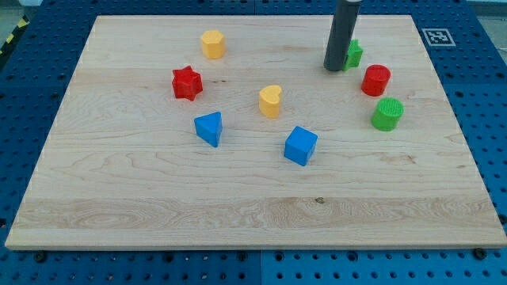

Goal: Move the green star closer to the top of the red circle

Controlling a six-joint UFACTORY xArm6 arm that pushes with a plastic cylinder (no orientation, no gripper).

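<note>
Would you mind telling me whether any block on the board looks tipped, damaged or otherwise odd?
Nothing stands out. All eight blocks sit flat on the wooden board. The green star is partly hidden behind my tip, just up and left of the red circle.

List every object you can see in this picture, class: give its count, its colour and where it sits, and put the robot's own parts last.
Board: one, pale wood, fills most of the view.
Yellow block: one, top, left of centre; shape unclear.
Yellow heart: one, centre.
Red star: one, left of centre.
Red circle: one, right.
Green circle: one, just below the red circle.
Green star: one, upper right, partly hidden by the rod.
Blue triangle: one, below the red star.
Blue cube: one, below centre.
My tip: one, dark, at the green star's left side.
</note>
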